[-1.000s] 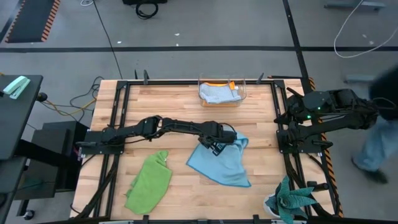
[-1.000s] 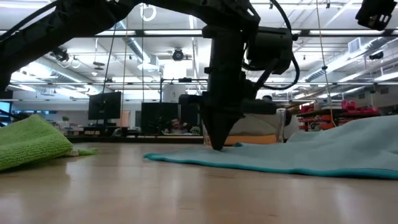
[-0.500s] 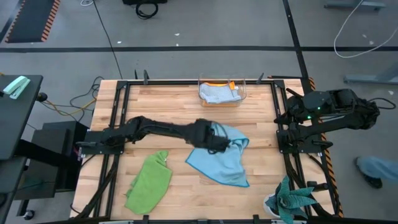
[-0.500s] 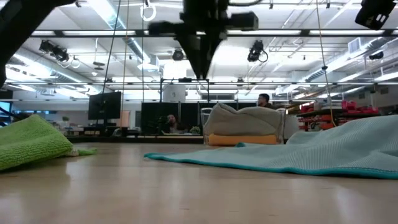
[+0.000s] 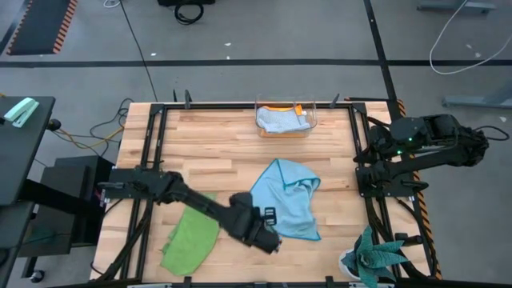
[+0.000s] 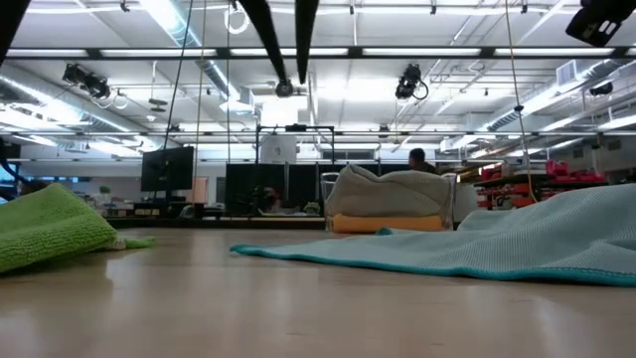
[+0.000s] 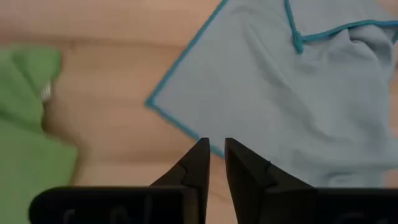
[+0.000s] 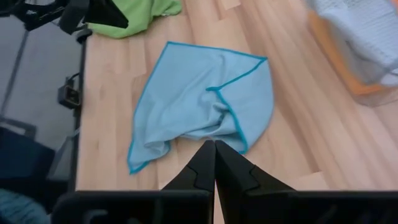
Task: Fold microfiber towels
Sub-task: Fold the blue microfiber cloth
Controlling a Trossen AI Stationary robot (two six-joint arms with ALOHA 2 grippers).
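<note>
1. Pale wooden-plank worktop (image 5: 216, 148).
2. Rumpled light blue microfiber towel (image 5: 286, 202) lies right of centre, long axis running front to back, its narrow corner pointing rearward.
3. Crumpled lime green microfiber towel (image 5: 192, 236) lies front-left, elongated diagonally.
4. Left hand (image 7: 213, 153) hovers over the blue towel's front-left edge, slightly parted, empty.
5. Right hand (image 8: 214, 151), clenched, waits at the right edge.

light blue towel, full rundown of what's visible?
The light blue towel is a thin, soft cloth with a darker teal stitched edge. It lies loose on the wooden table, right of centre, partly folded: one corner is turned over onto the body, leaving wrinkles near the middle, so it is not flat or squared. The near corner points toward the left tool, which hangs well above that edge, fingers slightly parted, not touching. The green towel lies apart to its left.
</note>
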